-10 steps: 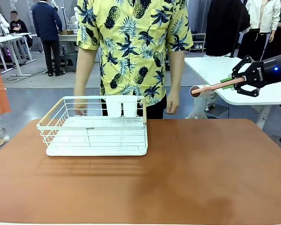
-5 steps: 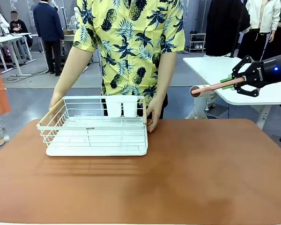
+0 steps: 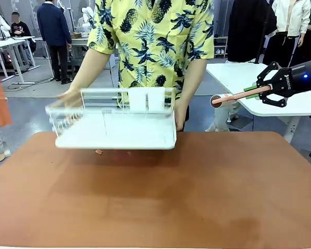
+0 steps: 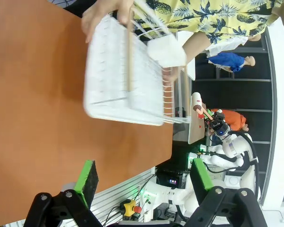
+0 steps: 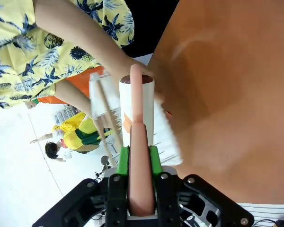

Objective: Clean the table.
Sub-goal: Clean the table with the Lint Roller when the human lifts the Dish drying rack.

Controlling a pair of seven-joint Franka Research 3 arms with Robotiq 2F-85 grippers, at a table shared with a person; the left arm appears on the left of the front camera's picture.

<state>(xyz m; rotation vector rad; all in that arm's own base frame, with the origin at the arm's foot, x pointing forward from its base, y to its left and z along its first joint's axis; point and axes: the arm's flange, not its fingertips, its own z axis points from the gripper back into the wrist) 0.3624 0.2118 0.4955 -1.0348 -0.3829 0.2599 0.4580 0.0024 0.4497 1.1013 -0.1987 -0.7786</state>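
Across the far half of the table [image 3: 207, 197], I saw a white wire rack [image 3: 114, 127] held in the air by the person [image 3: 155, 41]. One hand [image 3: 67, 97] gripped one end and the other hand [image 3: 180, 113] the opposite end. The rack was blurred and hung clear of the reddish-brown top, with its shadow on the surface beneath. The table itself stretched wide and bare toward my side.

My right gripper [image 3: 254, 92] hung off past the table's far right corner, in front of a white-topped table [image 3: 238, 78]. It was clenched on the handle of a pink-handled tool [image 3: 233, 97], whose round end pointed toward the person. In the right wrist view the green pads [image 5: 123, 161] pressed against both sides of that handle.

My left gripper [image 4: 143, 177] was released, its fingers spread wide with nothing between them, and the rack lay beyond them over the tabletop.
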